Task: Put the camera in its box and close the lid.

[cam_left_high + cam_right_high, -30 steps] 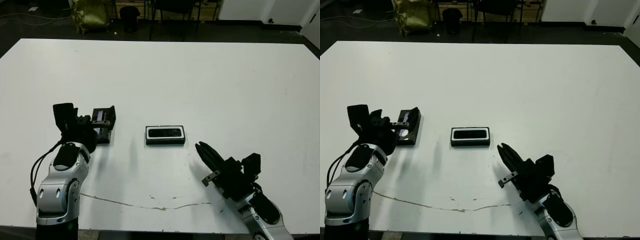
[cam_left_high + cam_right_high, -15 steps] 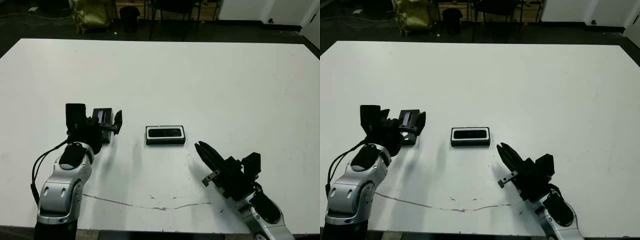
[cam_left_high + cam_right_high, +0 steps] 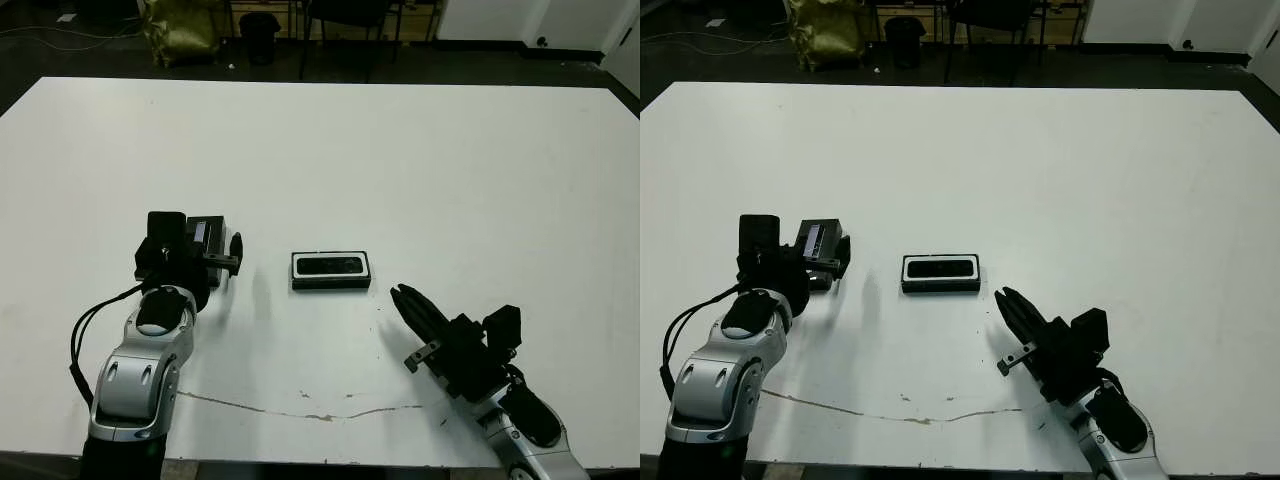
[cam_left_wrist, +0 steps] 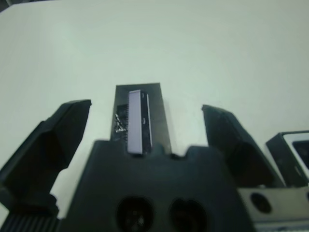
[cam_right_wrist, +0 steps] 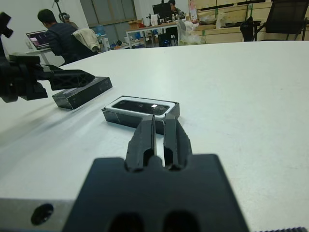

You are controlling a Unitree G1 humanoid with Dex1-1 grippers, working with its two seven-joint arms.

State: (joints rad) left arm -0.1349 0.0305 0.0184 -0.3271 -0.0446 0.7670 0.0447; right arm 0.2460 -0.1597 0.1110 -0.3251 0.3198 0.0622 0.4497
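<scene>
On the white table (image 3: 420, 150), entries run from the robot's left to its right.

Left gripper (image 4: 145, 140): seen at the table's left, low over the lid; fingers (image 4: 58, 135) spread wide, one on each side of the lid, no contact shown.
Lid (image 3: 207, 237): lying flat on the table between the left fingers, pale strip (image 4: 137, 126) facing up; set well left of the box and apart from it.
Box (image 3: 331, 270): placed near the table's middle, open side up, white lining seen as a thin rim around the inside.
Camera (image 3: 331, 265): lying inside the box, lengthwise, dark against the white lining; a small bright glint is noted on its top in the right wrist view.
Right gripper (image 3: 415, 308): seen to the right of the box and nearer the robot, fingertips aimed toward the box, not touching it; fingers (image 5: 145, 137) drawn together, only a narrow slit between them, nothing held.
Table edge: a thin dark crack-like line (image 3: 300, 405) is noted near the robot.
Background: a seated person (image 5: 60, 36) is seen beyond the table in the right wrist view.
</scene>
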